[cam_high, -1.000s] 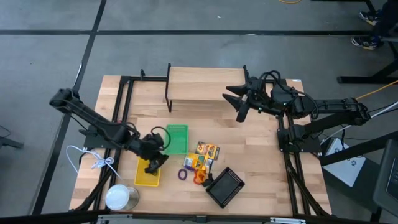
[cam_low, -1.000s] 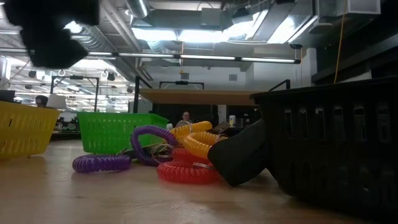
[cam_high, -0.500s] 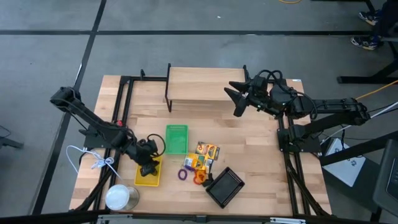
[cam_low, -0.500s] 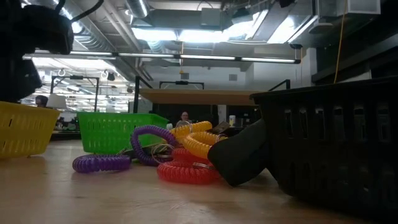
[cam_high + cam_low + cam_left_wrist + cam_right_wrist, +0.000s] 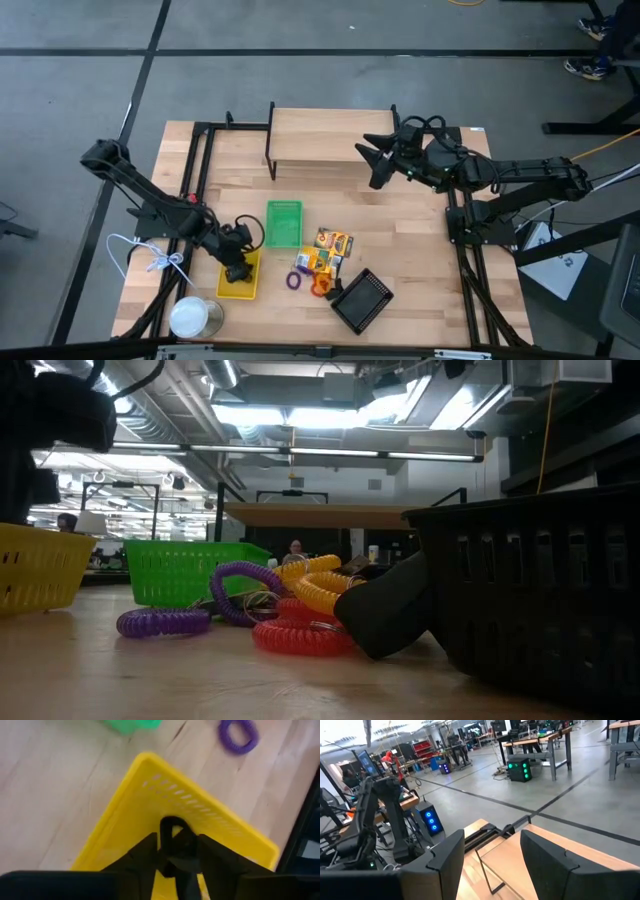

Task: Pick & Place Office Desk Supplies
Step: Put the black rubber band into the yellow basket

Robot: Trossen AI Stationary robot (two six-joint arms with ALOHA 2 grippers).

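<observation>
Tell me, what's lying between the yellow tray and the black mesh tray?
In the high view, between the yellow tray and the black mesh tray lie a purple loop and an orange loop on the wooden table.

table (image 5: 420, 250) right half bare; loops (image 5: 305, 280), boxes (image 5: 330, 242) crowd between green tray (image 5: 284, 222), black mesh tray (image 5: 361, 300)

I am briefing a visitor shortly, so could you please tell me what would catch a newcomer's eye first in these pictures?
Most striking is the left gripper, lowered into the yellow perforated plastic tray near the table's front left and opening to release a small black clip. Beside it sit the bright green plastic tray and purple coiled loop, while the right gripper hangs open over the table's back.
</observation>
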